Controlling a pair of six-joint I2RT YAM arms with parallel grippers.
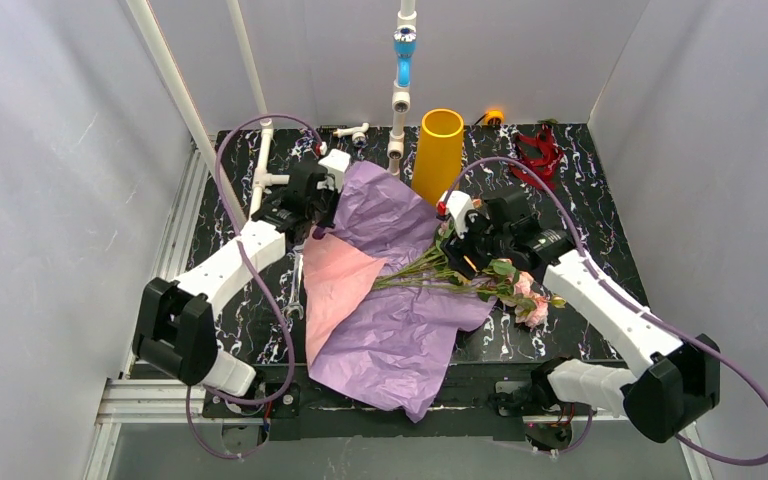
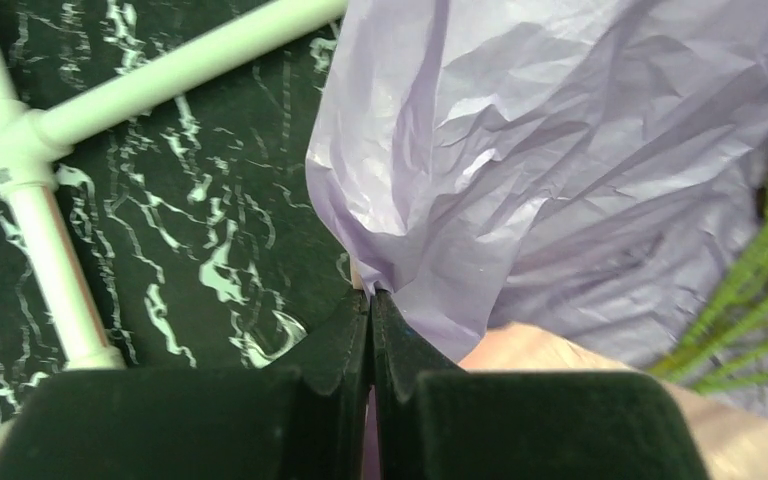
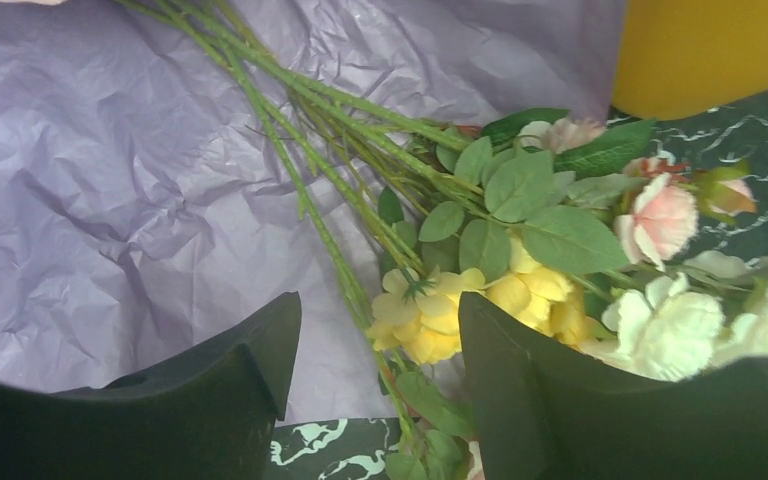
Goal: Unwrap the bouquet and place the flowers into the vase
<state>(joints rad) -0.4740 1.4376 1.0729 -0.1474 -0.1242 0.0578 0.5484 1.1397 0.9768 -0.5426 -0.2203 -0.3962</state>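
Left tool [image 2: 371, 300] pinching lilac paper [image 2: 560, 150], right tool [image 3: 375, 310] spread over flowers [image 3: 520, 230] (yellow blooms wrist-view only)

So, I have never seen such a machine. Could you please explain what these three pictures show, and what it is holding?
These are two robot arms bolted to a dark marbled table. The wide picture looks down from above and behind them. The other two come from a camera on each wrist, looking past that arm's own fingers. On the table lie opened purple paper, a pink sheet, a bunch of flowers, a red ribbon and white pipes; a yellow vase stands at the back. The left gripper is shut, pinching the purple paper's edge. The right gripper is open over the flowers, holding nothing.
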